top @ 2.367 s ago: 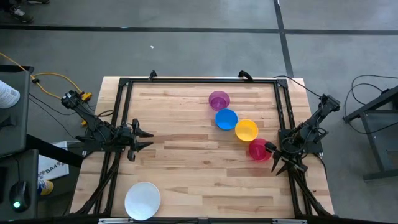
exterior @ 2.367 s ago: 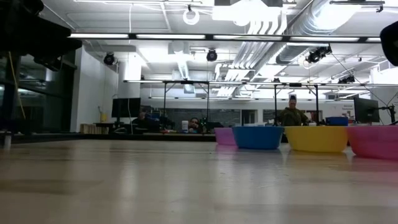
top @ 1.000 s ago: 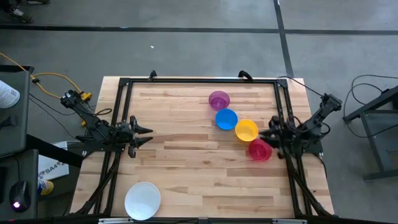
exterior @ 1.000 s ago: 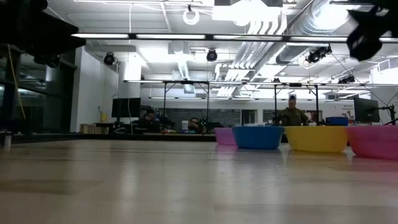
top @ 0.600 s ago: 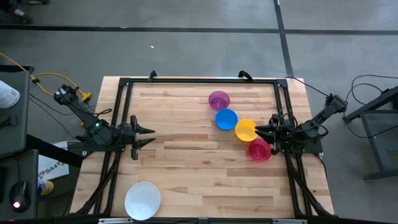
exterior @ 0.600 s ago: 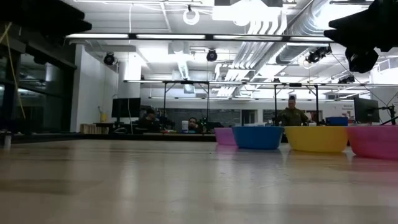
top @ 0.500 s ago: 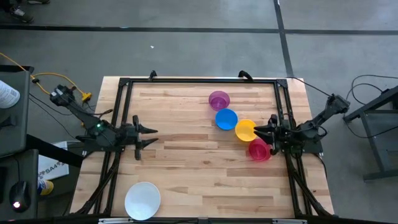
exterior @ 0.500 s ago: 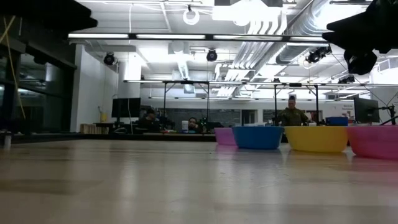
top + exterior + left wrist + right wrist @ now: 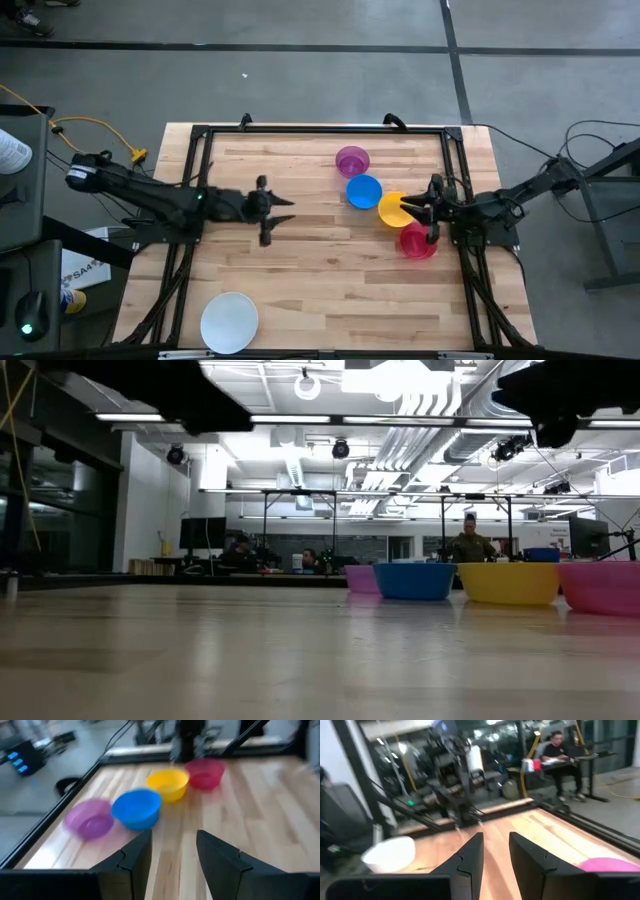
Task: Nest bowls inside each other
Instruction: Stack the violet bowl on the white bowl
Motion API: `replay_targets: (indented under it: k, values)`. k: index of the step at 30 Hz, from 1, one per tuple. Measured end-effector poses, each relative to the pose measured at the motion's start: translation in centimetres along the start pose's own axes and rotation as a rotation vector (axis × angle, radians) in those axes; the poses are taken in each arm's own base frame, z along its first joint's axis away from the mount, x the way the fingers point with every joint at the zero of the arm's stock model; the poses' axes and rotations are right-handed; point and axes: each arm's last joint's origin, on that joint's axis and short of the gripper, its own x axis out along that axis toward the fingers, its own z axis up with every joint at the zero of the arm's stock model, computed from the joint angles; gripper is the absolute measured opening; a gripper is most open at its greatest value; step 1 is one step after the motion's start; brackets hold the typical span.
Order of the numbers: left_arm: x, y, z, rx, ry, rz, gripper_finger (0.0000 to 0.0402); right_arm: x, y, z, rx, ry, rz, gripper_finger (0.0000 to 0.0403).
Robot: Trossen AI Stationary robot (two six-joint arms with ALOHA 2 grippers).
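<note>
We see 4 small bowls (image 9: 382, 205) in a diagonal row; white bowl (image 9: 229, 322) apart at the near edge. Left gripper (image 9: 285, 210) mid-table, right gripper (image 9: 407, 212) above yellow bowl (image 9: 393, 210).

In the low view the red-pink bowl (image 9: 603, 587) is cut off by the picture's right edge, and the purple bowl (image 9: 361, 579) sits partly hidden behind the blue bowl (image 9: 414, 580). Both arms show there only as dark shapes cropped by the top edge. In the right wrist view just a sliver of the purple bowl (image 9: 609, 865) shows at the picture's edge, and the white bowl (image 9: 390, 853) is blurred. The purple bowl (image 9: 90, 819) is smeared in the left wrist view.
</note>
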Motion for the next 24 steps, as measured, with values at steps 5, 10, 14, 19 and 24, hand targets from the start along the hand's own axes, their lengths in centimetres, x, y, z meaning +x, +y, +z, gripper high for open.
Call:
replay_targets:
  k: [5, 10, 14, 19, 24]
  values:
    - [1.3, 2.8, 0.2, -0.006, -0.04, -0.061, 0.0154, 1.5, 0.0, 1.0, -0.06, 0.134, -0.075, 0.0087]
    - [1.7, 5.7, 0.0, 0.039, -0.057, -0.161, 0.0154, 2.9, -0.3, 2.2, -0.092, 0.231, -0.1, 0.0087]
    - [1.6, 8.0, -0.2, 0.058, -0.074, -0.21, 0.0154, 4.1, -1.0, 2.7, -0.09, 0.293, -0.104, 0.0087]
    - [1.7, 10.3, -0.9, 0.045, -0.062, -0.201, 0.0154, 5.9, -2.2, 2.6, -0.051, 0.371, -0.119, 0.0087]
    - [3.1, 11.6, -2.4, -0.014, -0.002, -0.172, 0.0154, 7.8, -4.0, 2.5, -0.007, 0.432, -0.179, 0.0087]
